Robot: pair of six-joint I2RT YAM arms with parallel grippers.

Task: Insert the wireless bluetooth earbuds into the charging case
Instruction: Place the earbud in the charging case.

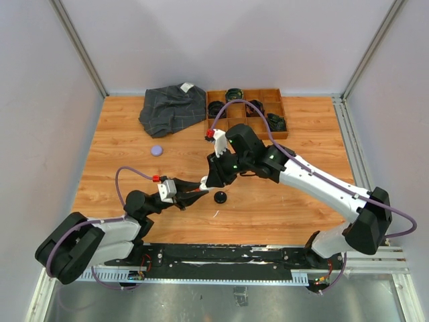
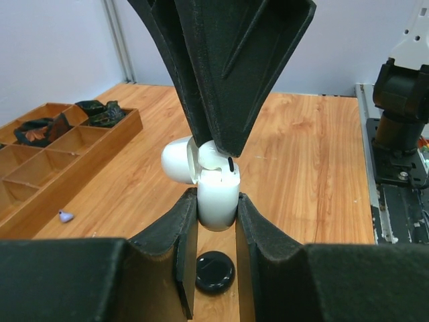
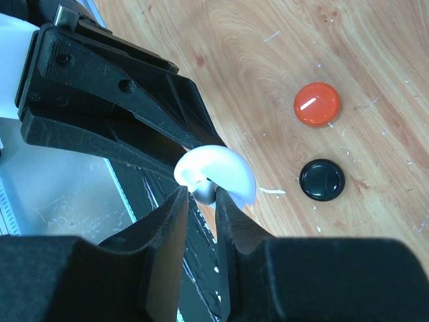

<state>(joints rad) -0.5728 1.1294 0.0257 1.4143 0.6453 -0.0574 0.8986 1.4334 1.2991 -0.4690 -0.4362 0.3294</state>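
Hanging at the mouth of the charging case (image 2: 218,201): white earbud (image 2: 213,155), stem down, how deeply seated not discernible. Pinched at its top by the right tool (image 3: 201,200), fingers drawn together on it with only a narrow gap between, reaching down from above. Case white, upright, lid (image 2: 178,159) swung open to the left in the left wrist view, held clear of the counter (image 2: 315,168). Clamped on the case body by the left tool (image 2: 216,209), one finger on each side.

Below the case, on the counter: black puck (image 2: 214,272). Near it: orange-red puck (image 3: 317,104). Farther left: purple puck (image 1: 157,150). At the far edge: wooden compartment tray (image 1: 268,94) holding black coiled belts (image 1: 234,94); grey cloth (image 1: 173,109) just left of it. Beside the tray: tiny purple piece (image 2: 65,216).
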